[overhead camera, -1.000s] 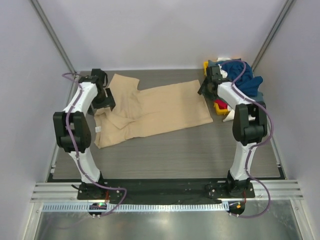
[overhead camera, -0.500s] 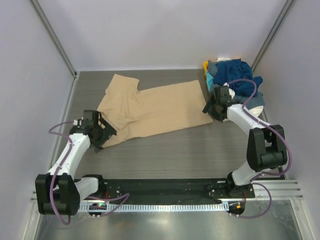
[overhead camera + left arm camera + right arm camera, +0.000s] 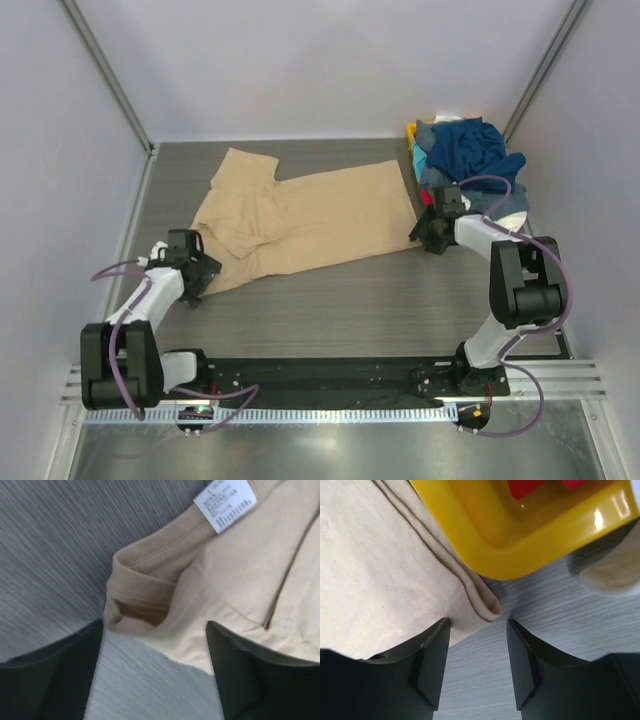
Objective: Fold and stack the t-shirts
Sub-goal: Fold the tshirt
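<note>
— Asking for the log: where is the tan t-shirt [image 3: 300, 225] lying?

— I am seeing it lying spread over the far half of the counter [image 3: 350, 300], creased and folded over at my left end and lying flat at my right end. The other t-shirts [image 3: 470, 158] are sitting heaped in the far right corner, dark blue on top, partly over a yellow bin [image 3: 412, 130].

— What is the left pincer doing?

— The left pincer [image 3: 197, 272] is hanging low at the shirt's near left corner. Its wrist camera is showing the fingers [image 3: 50, 675] spread wide and released, gripping nothing. A doubled, stitched corner of the tan cloth is lying just ahead of the tips, in line with the gap between them. I cannot tell whether either tip is touching it. A white care label [image 3: 225, 502] is showing on the cloth beyond that corner.

— And the right one?

— The right pincer [image 3: 432, 235] is sitting low at the shirt's near right corner, just beside the bin. Its fingers [image 3: 432, 665] are also standing apart, released and carrying nothing, and the rolled tan corner is pointing into the gap just ahead of the tips. In that view the bin's yellow wall is overlapping the shirt's edge, though I cannot tell whether they are touching. Something red [image 3: 525, 486] is sitting inside the bin, and a pale bit of cloth [image 3: 610, 570] is lying on the grey counter at the right.
</note>
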Controlling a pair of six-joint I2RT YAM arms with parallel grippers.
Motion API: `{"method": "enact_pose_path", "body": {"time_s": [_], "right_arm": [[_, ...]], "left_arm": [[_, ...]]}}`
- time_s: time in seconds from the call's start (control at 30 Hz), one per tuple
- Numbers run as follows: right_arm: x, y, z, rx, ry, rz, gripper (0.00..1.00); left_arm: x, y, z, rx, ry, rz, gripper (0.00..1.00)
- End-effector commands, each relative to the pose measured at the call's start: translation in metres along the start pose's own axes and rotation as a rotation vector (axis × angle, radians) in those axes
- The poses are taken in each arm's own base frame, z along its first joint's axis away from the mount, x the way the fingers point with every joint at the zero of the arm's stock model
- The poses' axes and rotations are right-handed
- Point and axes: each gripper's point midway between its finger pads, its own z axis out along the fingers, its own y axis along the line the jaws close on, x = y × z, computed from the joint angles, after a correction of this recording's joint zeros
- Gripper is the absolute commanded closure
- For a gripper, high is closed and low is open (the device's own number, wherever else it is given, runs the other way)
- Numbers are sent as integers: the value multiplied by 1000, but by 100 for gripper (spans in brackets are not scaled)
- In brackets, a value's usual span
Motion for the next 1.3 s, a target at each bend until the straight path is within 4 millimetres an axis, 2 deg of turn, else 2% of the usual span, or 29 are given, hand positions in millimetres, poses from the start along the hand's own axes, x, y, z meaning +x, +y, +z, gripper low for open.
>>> {"method": "enact_pose_path", "body": {"time_s": [0.0,0.07,0.1,0.13,0.17,0.2,0.23,0.27,0.37,0.4,0.43,0.5,0.57,0.63,0.67,0.73,0.8,0.83,0.87,0.9,0.97,1.0,1.07,1.1,1.13,1.2,1.23,1.27], "right_arm": [[-13,11,9,-35,-36,5,47],[-12,9,16,-28,-28,6,50],[-10,9,19,-25,-22,6,58],[-11,10,20,-26,-26,7,64],[-11,9,22,-23,-22,3,75],[-11,9,22,-23,-24,3,91],[-10,7,21,-22,-23,4,97],[-14,9,15,-30,-39,7,99],[-10,2,4,-12,-54,20,99],[-15,3,-8,-23,-85,31,99],[-6,-6,-11,-2,-72,37,99],[2,-11,-21,-10,-72,50,99],[18,-19,-31,-21,-63,74,99],[33,-26,-39,-32,-52,98,99],[39,-29,-42,-34,-42,102,99],[51,-33,-50,-48,-29,114,99],[56,-36,-56,-51,-30,129,65],[61,-40,-57,-47,-26,134,54],[58,-38,-64,-60,-42,137,45],[58,-38,-67,-64,-45,133,39],[52,-35,-76,-73,-62,112,38],[48,-34,-78,-71,-68,103,38],[34,-27,-88,-75,-102,82,38],[29,-23,-91,-80,-114,55,39],[20,-16,-96,-91,-135,42,39],[15,-9,-97,-97,-140,6,39],[8,-2,-101,-110,-154,-2,40],[6,1,-102,-116,-155,-10,41]], "left_arm": [[-19,-17,12,37,-58,-15,31],[-21,-18,17,38,-58,-17,48],[-23,-20,16,39,-61,-11,71],[-28,-21,16,43,-69,-12,77],[-34,-26,12,49,-81,-3,96],[-41,-26,9,38,-97,9,100],[-48,-22,7,15,-107,20,100],[-59,-21,1,-7,-122,22,100],[-86,-4,-8,-38,-136,-20,100],[-95,5,-10,-39,-130,-65,100],[-99,9,-12,-34,-129,-79,100],[-101,15,-18,-25,-127,-90,100],[-94,18,-23,-17,-115,-83,100],[-88,21,-25,-12,-98,-83,94],[-80,23,-26,-9,-71,-84,83],[-71,24,-33,4,-38,-91,81],[-68,18,-44,52,-26,-90,61],[-68,17,-48,61,-29,-87,43],[-70,15,-56,66,-32,-84,21],[-74,13,-66,90,-61,-79,16],[-88,4,-82,129,-116,-79,2],[-96,0,-88,146,-150,-82,2],[-117,-16,-101,219,-235,-97,2],[-121,-27,-102,266,-244,-98,2],[-136,-43,-102,321,-283,-113,2],[-148,-64,-97,361,-298,-108,1],[-166,-86,-89,383,-314,-87,0],[-171,-99,-81,382,-302,-63,0]]}}
